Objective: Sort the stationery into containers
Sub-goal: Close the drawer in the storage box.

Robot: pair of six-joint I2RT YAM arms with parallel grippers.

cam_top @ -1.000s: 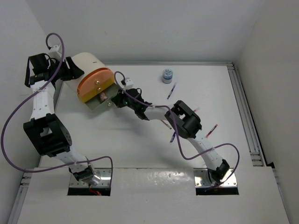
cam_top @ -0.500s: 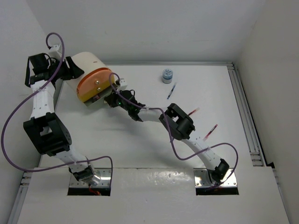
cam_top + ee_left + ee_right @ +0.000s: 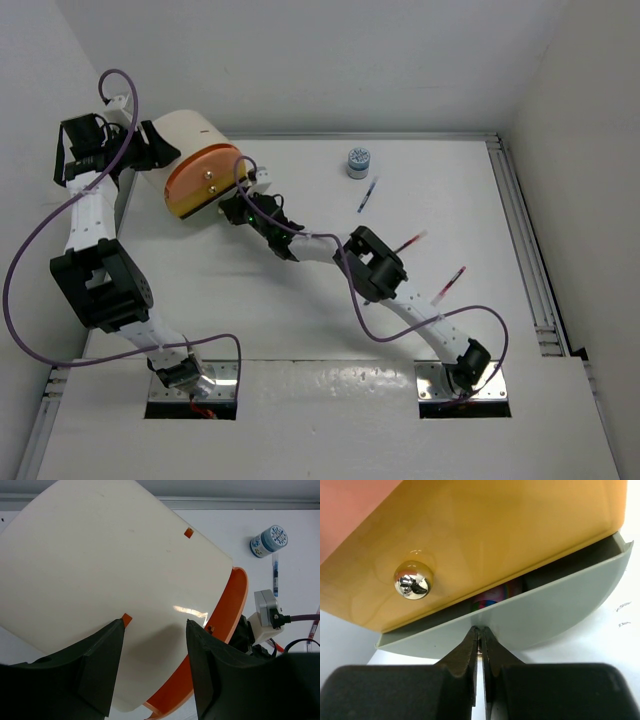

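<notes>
the left arm (image 3: 95, 290) is standing folded at the elbow above its base, its forearm pointing up to the far left corner, where the left hand (image 3: 155, 624) is facing right with its fingers (image 3: 100, 670) well apart. the right arm (image 3: 375, 265) is lying stretched low across the worktop (image 3: 260, 315) toward the far left, and the right hand (image 3: 480, 636) is showing only a thin slit between its fingers.

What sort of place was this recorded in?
Probably a lab robot cell rather than a home or office: a bare white table boxed in by plain white walls, a left arm and a right arm bolted at its near edge, and a metal rail along the right side.
</notes>
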